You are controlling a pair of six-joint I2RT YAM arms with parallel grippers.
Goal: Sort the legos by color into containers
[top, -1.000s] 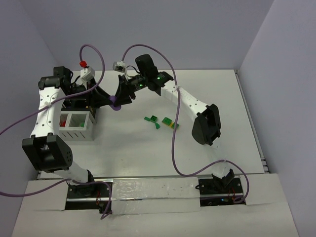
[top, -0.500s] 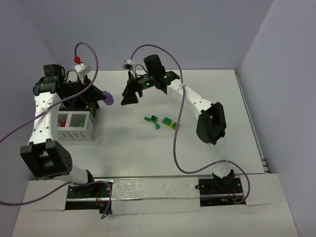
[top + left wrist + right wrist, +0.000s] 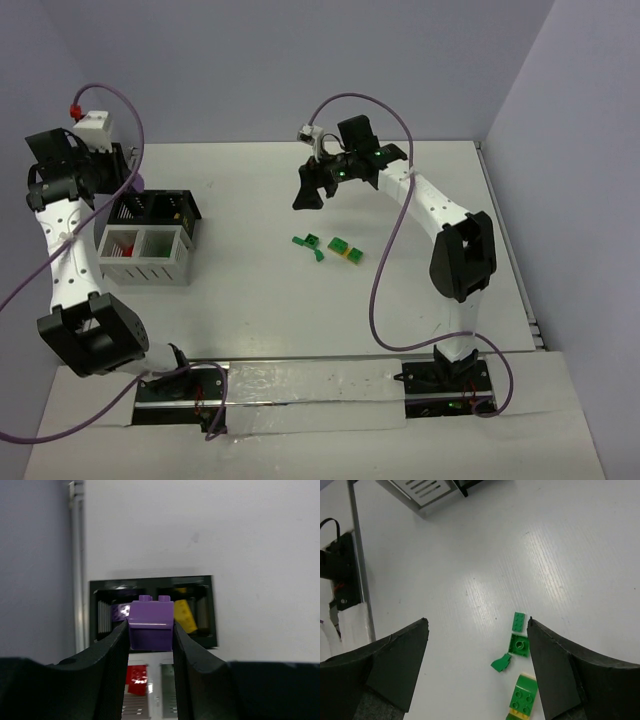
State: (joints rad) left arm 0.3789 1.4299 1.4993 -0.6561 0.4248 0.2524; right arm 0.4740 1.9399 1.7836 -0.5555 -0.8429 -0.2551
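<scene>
My left gripper (image 3: 150, 625) is shut on a purple lego (image 3: 151, 630) and holds it above the containers; in the top view that gripper (image 3: 128, 172) hangs at the far left. Below it, the black tray (image 3: 150, 582) has a purple brick (image 3: 119, 612) in its left cell and a yellow one (image 3: 184, 616) in its right. A red brick (image 3: 136, 675) lies in the white slatted box (image 3: 150, 272). My right gripper (image 3: 477, 621) is open and empty, above and left of green legos (image 3: 520, 645) lying loose on the table (image 3: 305, 242).
Among the loose pieces are a flat green plate (image 3: 519, 621), a small green wedge (image 3: 501, 663) and a green brick stacked on a yellow one (image 3: 524, 696). Purple cables loop over both arms. Walls close in the table at the back and both sides.
The right gripper let go of the purple lego, opened and swung right toward the green pieces. The left arm carried the lego left and back, over the containers.
</scene>
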